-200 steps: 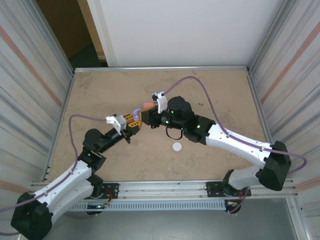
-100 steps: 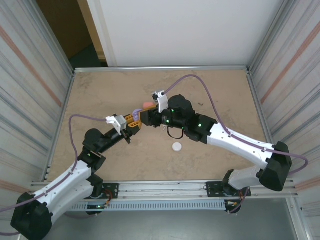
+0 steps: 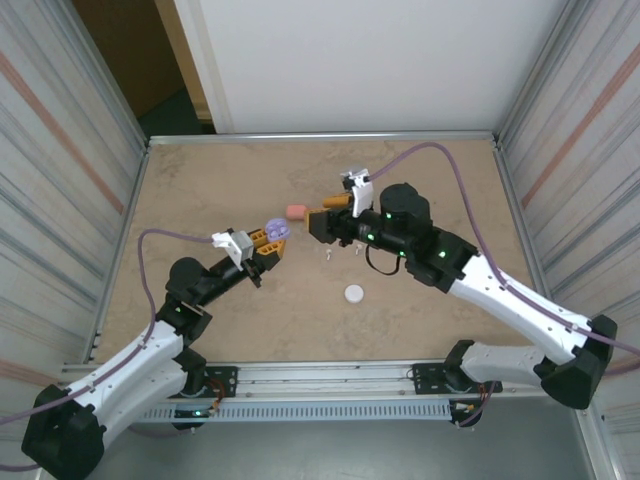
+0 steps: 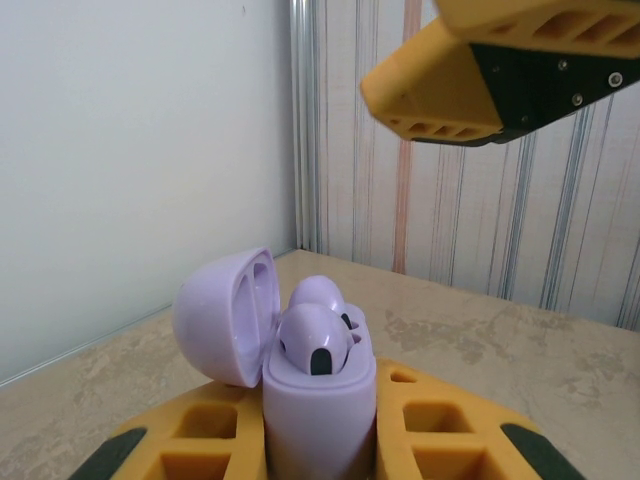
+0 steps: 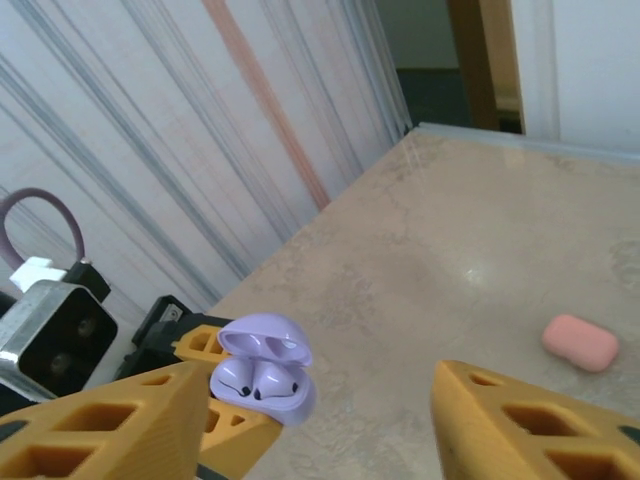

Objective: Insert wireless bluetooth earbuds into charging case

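Left gripper (image 3: pixel 268 243): closed on the purple case, with an orange finger pressed against each side of its base.
Purple case (image 4: pixel 318 400): held upright between the left fingers, near the middle of the table. Lid hinged open and leaning left in the left wrist view.
Purple earbuds (image 4: pixel 312 340): two, seated side by side in the purple case, rounded heads standing above its rim.
Right gripper (image 5: pixel 320 400): open wide, grips nothing. Sits to the right of the purple case in the top view, near it but not touching. One finger shows above and to the right of the case in the left wrist view.
Pink case (image 3: pixel 295 211): closed, flat on the table, just beyond the purple case and just beside the right gripper.
White case (image 3: pixel 354 293): on the table toward the arm bases, well apart from both grippers.
Table (image 3: pixel 200 190): beige mottled surface, metal rails at the edges.
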